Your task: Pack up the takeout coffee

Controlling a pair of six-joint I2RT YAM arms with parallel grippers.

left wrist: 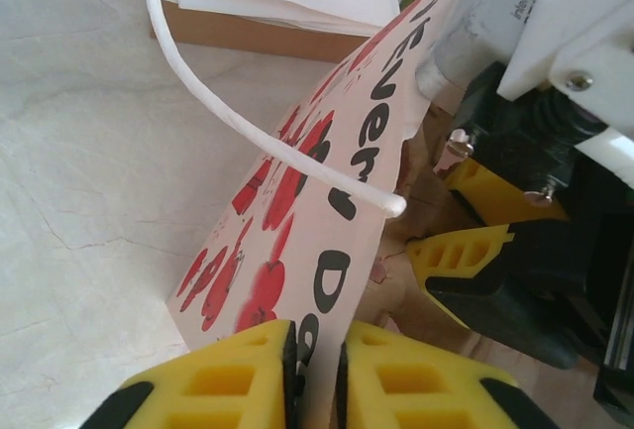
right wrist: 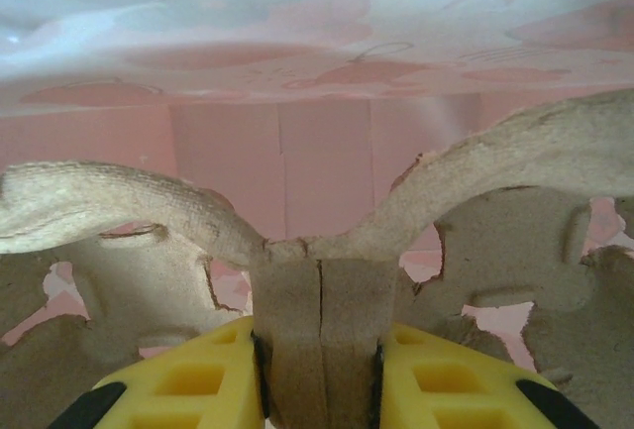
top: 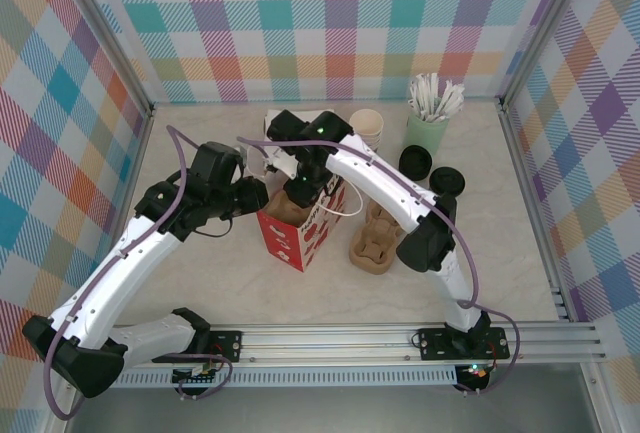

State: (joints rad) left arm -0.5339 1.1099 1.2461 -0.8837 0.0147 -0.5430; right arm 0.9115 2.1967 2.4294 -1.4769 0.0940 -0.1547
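left gripper [left wrist: 315, 375] pinches the paper bag [top: 290, 241] wall at its top edge; right gripper [right wrist: 319, 379] clamps the cup carrier [right wrist: 317, 300] centre ridge inside the bag. takeout coffee [top: 447, 183] (black lid, likely this one) sits well right of the bag, past a spare carrier [top: 375, 243]. bare table [top: 230, 283] left.

We count two arms, the left arm [top: 125, 258] and the right arm [top: 385, 185]. Each ends in one gripper, the left gripper [left wrist: 315, 345] and the right gripper [right wrist: 319, 350], with two yellow fingers [right wrist: 198, 384] apiece. There is one paper bag [top: 300, 243], printed with red hearts. One pulp cup carrier [top: 375, 243] plus a second pulp cup carrier [top: 280, 210] makes two. We find one round black lid [top: 415, 160] and another round black lid [top: 447, 183] — two in all. There is one stack of cups [top: 367, 125], its cups too hidden to count. One pale green cup [top: 426, 133] holds a bunch of white sticks [top: 435, 98] — too crowded for us to number.
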